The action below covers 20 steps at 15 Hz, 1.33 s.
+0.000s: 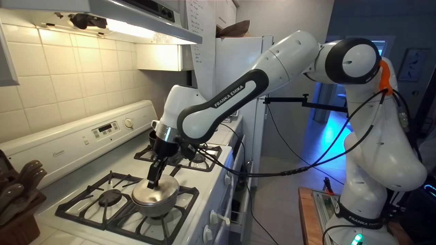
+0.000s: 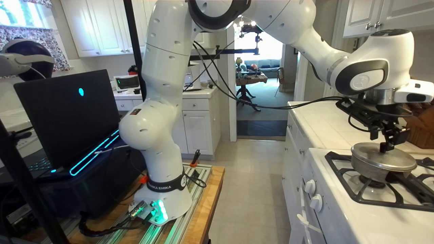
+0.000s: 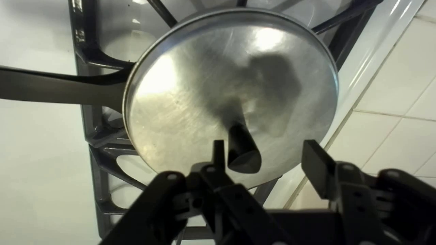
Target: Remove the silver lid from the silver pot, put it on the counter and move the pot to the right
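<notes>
In the wrist view, your black gripper (image 3: pixel 263 157) gapes, black cylindrical knob (image 3: pixel 244 149) left of its middle; pinch that: expect the round silver metal lid (image 3: pixel 213 97) light, slick.

In the wrist view we find the gripper (image 3: pixel 264 153) cut off by the bottom edge and its fingers (image 3: pixel 316 168) blurred, and we cannot see into the silver pot (image 1: pixel 155 208) under the gripper because the silver lid (image 3: pixel 214 92) covers it. The pot's handle (image 3: pixel 61 86) runs out of that frame to the gripper's left, and in one exterior view we cannot tell the black knob (image 3: pixel 243 149) from the dark fingers about it. In an exterior view the writing (image 1: pixel 196 52) on the paper sheet (image 1: pixel 206 68) behind and above the gripper is too small to read
</notes>
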Each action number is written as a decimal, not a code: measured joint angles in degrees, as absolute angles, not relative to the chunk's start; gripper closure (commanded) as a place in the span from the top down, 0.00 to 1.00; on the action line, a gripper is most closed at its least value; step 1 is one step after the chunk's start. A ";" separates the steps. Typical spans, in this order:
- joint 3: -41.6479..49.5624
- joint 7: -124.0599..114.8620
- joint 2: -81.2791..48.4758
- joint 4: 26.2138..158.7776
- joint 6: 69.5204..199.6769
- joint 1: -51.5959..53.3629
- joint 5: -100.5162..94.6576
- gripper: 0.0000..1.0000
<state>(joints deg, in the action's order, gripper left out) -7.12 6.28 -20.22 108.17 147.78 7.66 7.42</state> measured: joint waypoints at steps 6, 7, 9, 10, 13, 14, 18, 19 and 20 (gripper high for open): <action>-7.12 6.87 -20.27 108.17 148.12 7.40 7.42 0.07; -7.12 6.92 -20.27 108.17 148.12 7.39 7.42 0.07; -7.12 6.96 -20.27 108.17 148.12 7.39 7.42 0.07; -7.12 6.96 -20.27 108.16 148.12 7.39 7.42 0.07; -7.44 6.96 -20.15 107.76 148.13 7.34 7.42 0.06; -7.65 6.96 -19.94 107.60 148.13 7.34 7.43 0.06; -8.88 6.96 -17.98 107.36 148.13 7.35 7.45 0.06; -9.22 6.96 -17.43 107.37 148.13 7.36 7.45 0.06; -9.60 6.96 -16.97 107.37 148.13 7.37 7.48 0.06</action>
